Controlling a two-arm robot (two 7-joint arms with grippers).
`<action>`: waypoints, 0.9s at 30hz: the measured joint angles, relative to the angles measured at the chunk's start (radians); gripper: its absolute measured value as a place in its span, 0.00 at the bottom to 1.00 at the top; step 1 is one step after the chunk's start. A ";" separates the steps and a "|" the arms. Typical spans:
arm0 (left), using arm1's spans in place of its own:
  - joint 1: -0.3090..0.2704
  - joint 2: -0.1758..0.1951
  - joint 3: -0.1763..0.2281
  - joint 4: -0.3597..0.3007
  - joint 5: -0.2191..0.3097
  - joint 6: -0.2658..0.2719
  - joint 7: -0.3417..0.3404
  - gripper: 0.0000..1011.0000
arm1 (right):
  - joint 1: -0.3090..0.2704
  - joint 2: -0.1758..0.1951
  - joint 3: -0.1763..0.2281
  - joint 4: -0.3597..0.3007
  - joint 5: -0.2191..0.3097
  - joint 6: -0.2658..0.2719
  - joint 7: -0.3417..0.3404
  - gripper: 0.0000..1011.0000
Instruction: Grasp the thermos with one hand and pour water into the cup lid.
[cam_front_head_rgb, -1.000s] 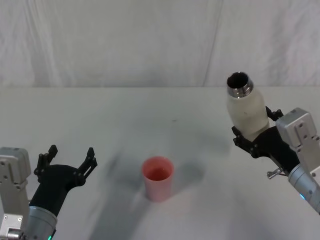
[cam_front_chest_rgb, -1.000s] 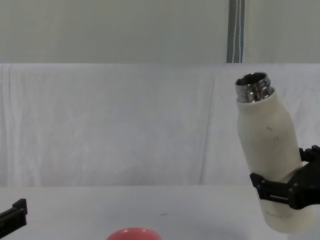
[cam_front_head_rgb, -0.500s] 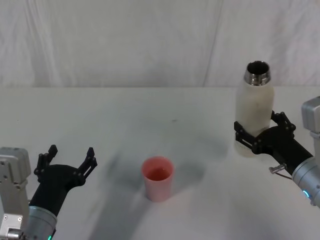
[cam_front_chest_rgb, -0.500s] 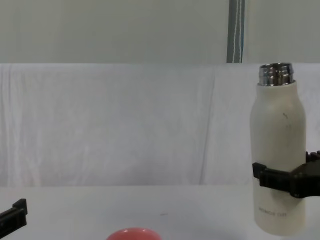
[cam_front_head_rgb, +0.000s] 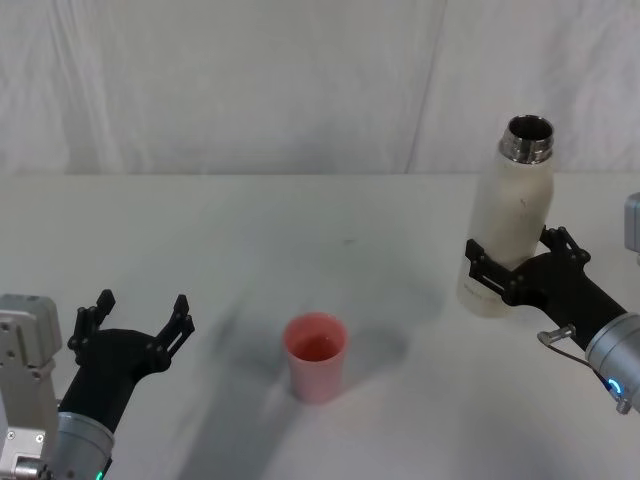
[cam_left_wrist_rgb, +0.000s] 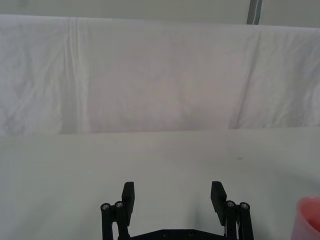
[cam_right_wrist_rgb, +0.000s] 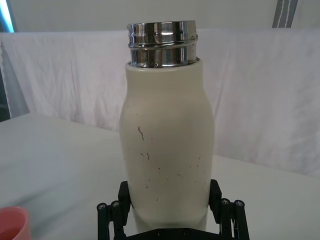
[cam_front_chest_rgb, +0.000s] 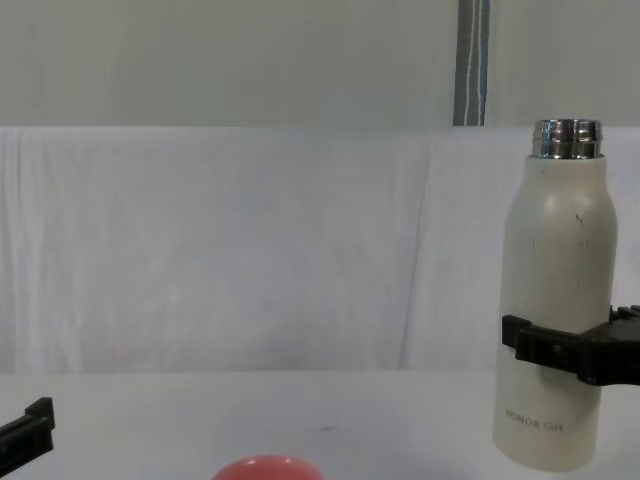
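The thermos (cam_front_head_rgb: 508, 225) is held upright above the tabletop (cam_front_head_rgb: 300, 220), to the right of the cup lid (cam_front_head_rgb: 316, 356) and a little farther from the robot than it. Its steel neck (cam_right_wrist_rgb: 161, 44) is uncovered, and small dark scuffs mark its cream body in the right wrist view. Faint grey lettering (cam_front_chest_rgb: 534, 424) sits near its base. The right gripper (cam_front_head_rgb: 515, 272) is closed around the lower part of the thermos, with one black finger on each side of the body. The cup lid, coral pink, stands with its mouth up near the middle of the tabletop, well apart from the thermos. To the left of the cup lid, the left gripper (cam_front_head_rgb: 136, 325) hovers over the tabletop with its fingers spread wide and nothing between them. A white cloth (cam_front_chest_rgb: 250, 250) hangs behind the tabletop.
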 joint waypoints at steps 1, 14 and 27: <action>0.000 0.000 0.000 0.000 0.000 0.000 0.000 0.99 | -0.001 0.001 -0.001 0.000 0.003 -0.001 -0.001 0.95; 0.000 0.000 0.000 0.000 0.000 0.000 0.000 0.99 | -0.030 -0.012 -0.007 0.008 0.013 -0.103 -0.069 0.95; 0.000 0.000 0.000 0.000 0.000 0.000 0.000 0.99 | -0.046 -0.009 -0.012 0.012 0.032 -0.098 -0.079 0.95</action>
